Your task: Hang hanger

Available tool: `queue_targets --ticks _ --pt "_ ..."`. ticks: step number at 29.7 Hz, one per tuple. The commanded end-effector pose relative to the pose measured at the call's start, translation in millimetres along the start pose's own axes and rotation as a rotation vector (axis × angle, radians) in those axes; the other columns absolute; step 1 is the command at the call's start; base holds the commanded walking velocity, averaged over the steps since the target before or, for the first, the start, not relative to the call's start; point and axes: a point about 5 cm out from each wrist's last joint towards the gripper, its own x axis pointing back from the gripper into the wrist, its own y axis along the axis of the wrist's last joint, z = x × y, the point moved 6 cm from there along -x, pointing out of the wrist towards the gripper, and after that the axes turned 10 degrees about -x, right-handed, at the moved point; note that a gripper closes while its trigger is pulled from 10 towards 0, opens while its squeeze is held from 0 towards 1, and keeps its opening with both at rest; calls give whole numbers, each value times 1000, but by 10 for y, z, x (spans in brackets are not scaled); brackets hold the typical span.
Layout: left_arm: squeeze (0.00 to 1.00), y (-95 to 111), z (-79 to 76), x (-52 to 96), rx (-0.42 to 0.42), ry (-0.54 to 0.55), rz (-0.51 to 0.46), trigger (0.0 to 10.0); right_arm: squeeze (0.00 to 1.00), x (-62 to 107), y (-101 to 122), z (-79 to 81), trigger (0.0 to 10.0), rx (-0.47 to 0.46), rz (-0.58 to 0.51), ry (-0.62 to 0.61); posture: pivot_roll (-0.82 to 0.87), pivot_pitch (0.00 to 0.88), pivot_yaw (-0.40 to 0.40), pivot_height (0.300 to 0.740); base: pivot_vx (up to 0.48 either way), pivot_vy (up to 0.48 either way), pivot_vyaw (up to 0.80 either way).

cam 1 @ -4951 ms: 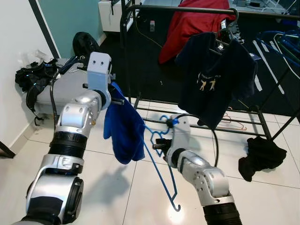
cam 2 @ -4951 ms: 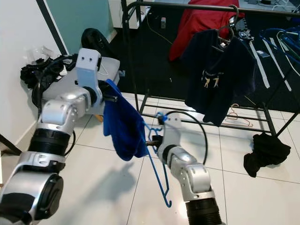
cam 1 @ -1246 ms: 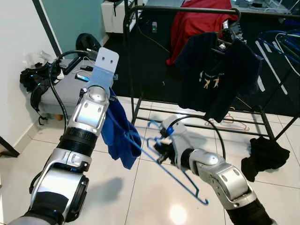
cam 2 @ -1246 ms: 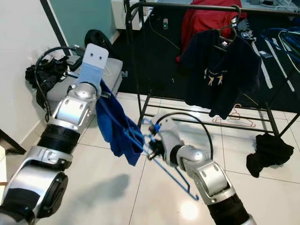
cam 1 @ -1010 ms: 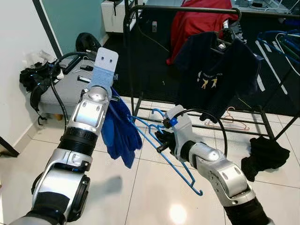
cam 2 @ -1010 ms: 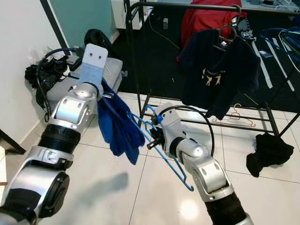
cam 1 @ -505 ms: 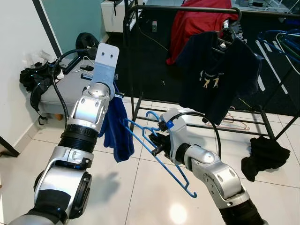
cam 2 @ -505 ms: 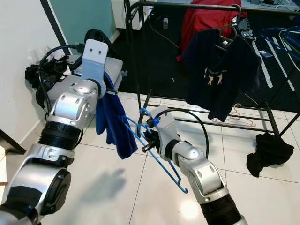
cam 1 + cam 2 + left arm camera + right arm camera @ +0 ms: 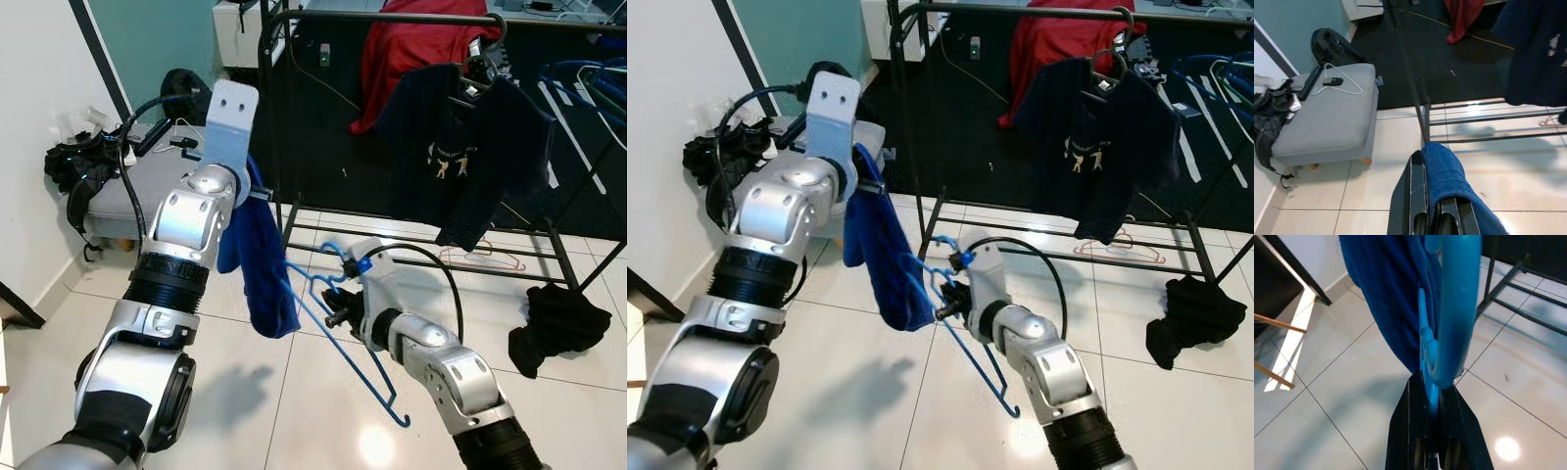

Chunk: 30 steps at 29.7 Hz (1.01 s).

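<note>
Below rack (image 9: 392, 20), right pincer (image 9: 338, 315) gripping hanger (image 9: 343, 343), hook upward

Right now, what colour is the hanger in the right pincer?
Bright blue hanger, clearest in the right wrist view.

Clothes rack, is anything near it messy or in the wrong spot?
Yes. A black garment lies crumpled on the tiles by the rack's foot, and an empty hanger lies on the floor under its low bar. The red garment lies behind the rack, not hung like the navy shirt.
</note>
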Motion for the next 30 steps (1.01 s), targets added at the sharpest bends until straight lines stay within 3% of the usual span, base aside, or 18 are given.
queue_targets --ticks 1,13,17,19,30 --pt "0 158 61 42 3 -2 -38 10000 0 -5 -99 -44 10000 -9 14 -22 30 192 95 740 0 0 0" --pt "0 242 48 91 19 -29 -56 10000 0 9 -235 -130 10000 -13 54 -57 25 181 94 740 0 0 0" --pt "0 298 -6 134 32 -71 -69 10000 0 -10 -334 -170 10000 -85 80 -64 27 174 93 740 0 0 0" --pt "0 327 -87 189 26 -129 -83 10000 0 -43 -365 -217 10000 -170 76 -74 29 172 94 740 0 0 0" --pt "0 455 -308 384 31 -277 -105 10000 0 -75 -411 -305 10000 -277 78 -85 41 182 86 740 0 0 0"
